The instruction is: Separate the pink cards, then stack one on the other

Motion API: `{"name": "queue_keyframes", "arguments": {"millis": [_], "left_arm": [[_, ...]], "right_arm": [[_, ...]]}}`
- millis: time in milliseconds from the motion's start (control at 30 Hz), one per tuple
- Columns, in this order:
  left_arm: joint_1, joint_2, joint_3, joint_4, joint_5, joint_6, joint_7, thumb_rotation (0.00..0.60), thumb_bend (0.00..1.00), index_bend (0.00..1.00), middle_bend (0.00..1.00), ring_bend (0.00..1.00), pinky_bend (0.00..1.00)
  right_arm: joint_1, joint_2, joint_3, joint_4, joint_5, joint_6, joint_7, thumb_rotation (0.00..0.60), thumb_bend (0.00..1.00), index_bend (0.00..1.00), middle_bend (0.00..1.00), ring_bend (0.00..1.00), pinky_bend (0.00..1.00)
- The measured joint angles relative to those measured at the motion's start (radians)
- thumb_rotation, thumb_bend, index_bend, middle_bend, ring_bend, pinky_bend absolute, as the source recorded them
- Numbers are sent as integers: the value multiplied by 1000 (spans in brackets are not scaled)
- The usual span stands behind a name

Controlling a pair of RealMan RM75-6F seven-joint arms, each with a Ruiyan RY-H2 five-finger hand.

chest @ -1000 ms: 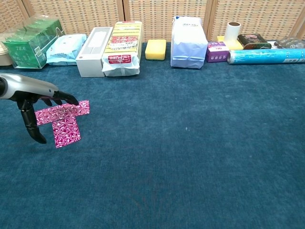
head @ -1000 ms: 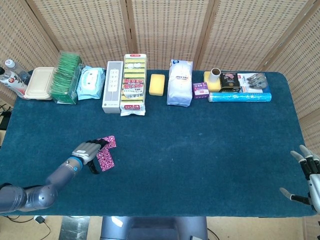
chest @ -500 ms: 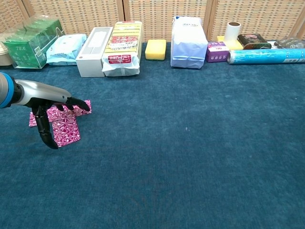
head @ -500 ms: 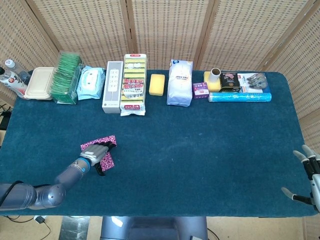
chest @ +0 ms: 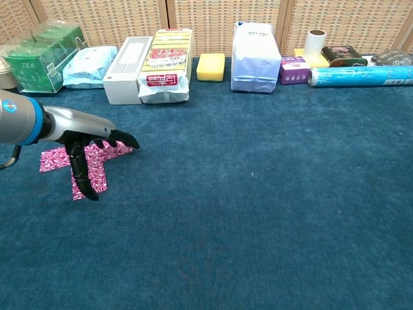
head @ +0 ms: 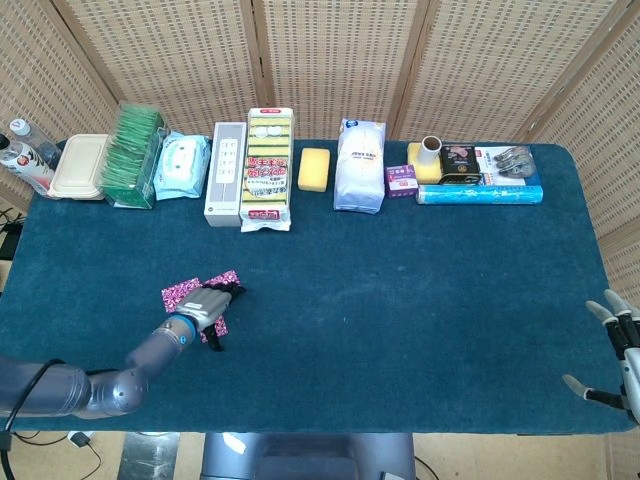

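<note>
The left hand (chest: 90, 152) lies low over the pink cards (chest: 90, 169) at the near left of the table (chest: 271, 213), fingers spread and laid across them, dark fingertips reaching just past their right edge. It pinches no card and only presses on them. Three cards rest on the blue cloth: one lies at the left, its left end showing beyond the wrist, one at the right, and the other points toward the near edge under the hand.

A second ago this hand sat left of the cards with its fingertips at their far edge; it has since slid rightward over them, and the left card's left end, covered then, is now bare. The right-hand card appears to have shifted a little to the right with it. That reads as a dragging or fanning stroke, so separation is probably under way but not done, since the cards still lie close together.

The right hand (head: 618, 350) hangs off the near right corner of the table, fingers apart and holding nothing, well apart from the cards.

Along the far edge stands a row of goods, among them a green tea box (chest: 39, 58) and a yellow sponge (chest: 211, 66).
</note>
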Motion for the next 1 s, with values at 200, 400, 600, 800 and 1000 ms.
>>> {"name": "queue_keyframes", "arguments": {"millis": [200,400,600,800,1000], "left_arm": [[-13,-6,-12,-32,2,24,11,600,48,0,0,0,71],[-1,32,-4,-69,20,58,13,600,48,0,0,0,71],[36,70,14,-81,54,44,-14,600,48,0,0,0,71],[78,95,23,-77,109,7,-56,600,47,0,0,0,71],[107,98,25,-50,143,-10,-83,600,47,0,0,0,71]], "right_arm": [[-2,1,2,2,6,2,7,600,0,103,0,0,0],[-3,3,2,4,4,3,14,600,0,103,0,0,0],[-3,3,2,4,4,4,16,600,0,103,0,0,0],[-3,3,1,3,1,3,12,600,0,103,0,0,0],[-1,1,0,0,-2,0,6,600,0,103,0,0,0]]}}
